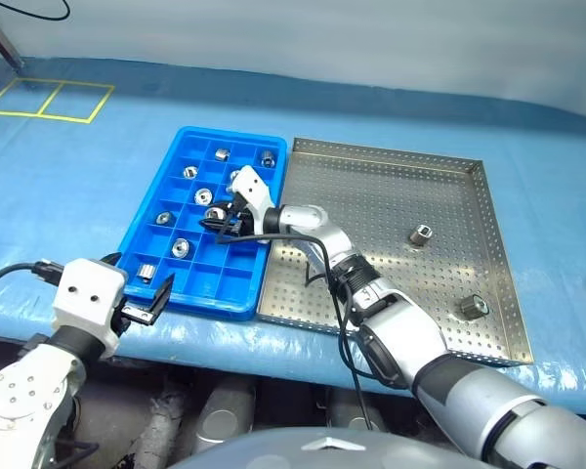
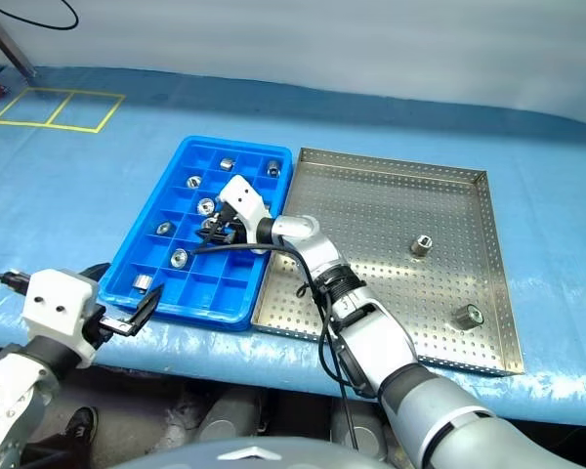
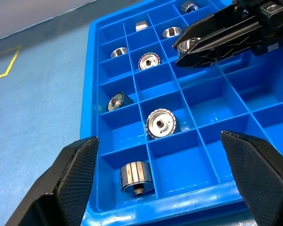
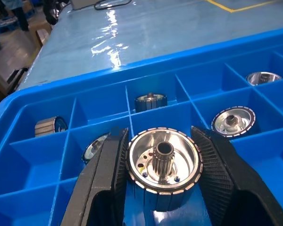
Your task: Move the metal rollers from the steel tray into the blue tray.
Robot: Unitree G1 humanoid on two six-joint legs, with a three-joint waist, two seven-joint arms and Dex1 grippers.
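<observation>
Here, from the head camera, my right arm reaches across the steel tray (image 1: 391, 195) with its wrist bent toward my left, so my right gripper (image 1: 218, 224) hangs over the middle cells of the blue tray (image 1: 152, 205). Its fingers are clamped on a metal roller. My left gripper (image 1: 140, 296) sits at the blue tray's near rim, fingers spread wide and empty. Two rollers (image 1: 421, 234) lie well apart on the steel tray; several more sit in separate blue cells. Both trays rest side by side on a light blue table cover (image 1: 68, 186) with yellow tape lines (image 1: 45, 99) at its far corner.

In my left wrist view, my two black pads (image 3: 75, 174) stand far apart, framing the blue grid, and the right gripper's closed fingers (image 3: 217, 37) hover beyond.

In my right wrist view, the held roller (image 4: 163, 160), ribbed rim and splined centre hole showing, is pinched between my ridged pads (image 4: 212, 165) above the compartments.
</observation>
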